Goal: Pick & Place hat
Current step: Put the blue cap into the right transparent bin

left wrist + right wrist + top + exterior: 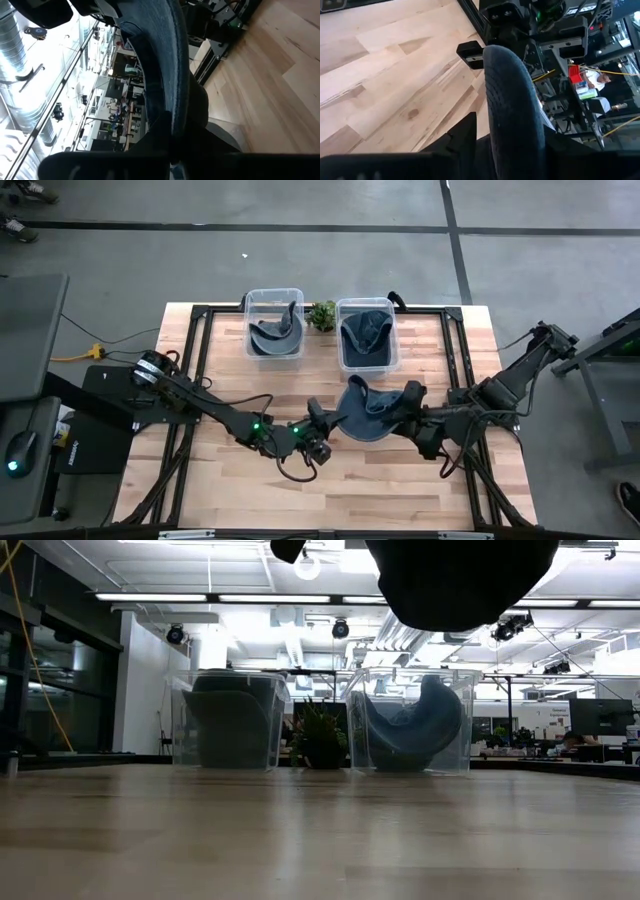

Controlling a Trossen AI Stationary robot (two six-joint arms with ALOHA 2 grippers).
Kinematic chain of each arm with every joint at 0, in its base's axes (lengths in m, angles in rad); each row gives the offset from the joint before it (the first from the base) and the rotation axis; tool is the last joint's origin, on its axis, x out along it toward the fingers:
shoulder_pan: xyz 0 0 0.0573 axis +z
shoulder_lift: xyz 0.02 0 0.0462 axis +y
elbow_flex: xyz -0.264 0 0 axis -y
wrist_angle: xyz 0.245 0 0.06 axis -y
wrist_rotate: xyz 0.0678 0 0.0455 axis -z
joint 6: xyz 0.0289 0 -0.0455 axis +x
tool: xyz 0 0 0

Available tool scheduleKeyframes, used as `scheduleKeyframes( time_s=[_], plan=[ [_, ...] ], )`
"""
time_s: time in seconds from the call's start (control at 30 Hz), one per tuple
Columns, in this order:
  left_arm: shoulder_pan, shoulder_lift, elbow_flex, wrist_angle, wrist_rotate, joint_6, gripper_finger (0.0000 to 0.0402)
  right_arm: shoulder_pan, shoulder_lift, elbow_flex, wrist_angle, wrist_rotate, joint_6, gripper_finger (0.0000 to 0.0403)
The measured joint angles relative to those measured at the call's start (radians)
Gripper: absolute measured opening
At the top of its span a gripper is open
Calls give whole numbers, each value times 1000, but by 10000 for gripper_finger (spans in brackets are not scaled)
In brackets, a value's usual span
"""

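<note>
Wooden plank counter point(400, 490), pale butcher-block grain, on a black metal frame.

Left arm reaches in from the counter's left edge, low and stretched toward centre. Left gripper point(318, 442): jaws closed on the brim edge of the blue denim hat point(370, 408); in the left wrist view the stitched denim point(170, 75) runs straight into the clamped jaws.

Hats counted: three, all soft blue denim. One is held above the counter centre between the two arms, clear of the surface; the low view shows it as a dark rounded mass point(460, 580) hanging at the top. Two more sit in bins.

Bins counted: two, clear plastic, rectangular, at the far side. Left bin point(274, 298) holds one curled hat point(275, 332). Small green potted plant point(322, 315) stands between the bins. Right bin point(364, 304) holds one hat point(366, 332).

Right arm comes in from the right edge, elbow bent, wrist level. Right gripper point(408, 408) is at the held hat's right side; the ribbed denim brim point(512, 105) lies between its jaws. Whether they are gripping or parted, cannot tell.
</note>
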Motion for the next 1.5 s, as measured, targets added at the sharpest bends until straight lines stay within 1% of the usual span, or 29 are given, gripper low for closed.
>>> scheduleKeyframes(
  time_s=[0.1, 0.2, 0.3, 0.43, 0.57, 0.87, 1.07, 1.2, 1.3, 1.43, 1.5],
  plan=[
    [0, 0, 0, -1, -4, 0, 6, 5, 0, 0, 0, 21, -1, 139],
    [0, -1, 1, -1, -13, 4, 6, 29, 0, 0, 2, 68, -25, 151],
    [0, -2, 1, -4, -27, 7, 6, 57, 1, -1, 28, 134, -54, 156],
    [2, -2, 1, -4, -46, 25, 6, 94, 1, -1, 51, 252, -110, 157],
    [3, -2, 1, -2, -99, 38, 6, 116, 1, -1, 59, 345, -134, 157],
    [47, -3, 1, -3, -124, 57, 6, 150, 1, 1, 57, 469, -134, 157],
    [69, -3, 1, -33, -115, 64, 6, 173, 1, 45, 30, 532, -94, 157],
    [75, -3, 7, -51, -113, 68, 6, 180, 11, 97, -45, 544, -28, 157],
    [75, -2, 49, -138, -112, 68, 6, 180, 49, 160, -149, 542, 39, 157],
    [75, -2, 114, -238, -114, 62, 6, 179, 142, 288, -355, 495, 168, 157],
    [75, -2, 140, -282, -124, 60, 6, 180, 201, 364, -478, 488, 243, 157]
  ],
)
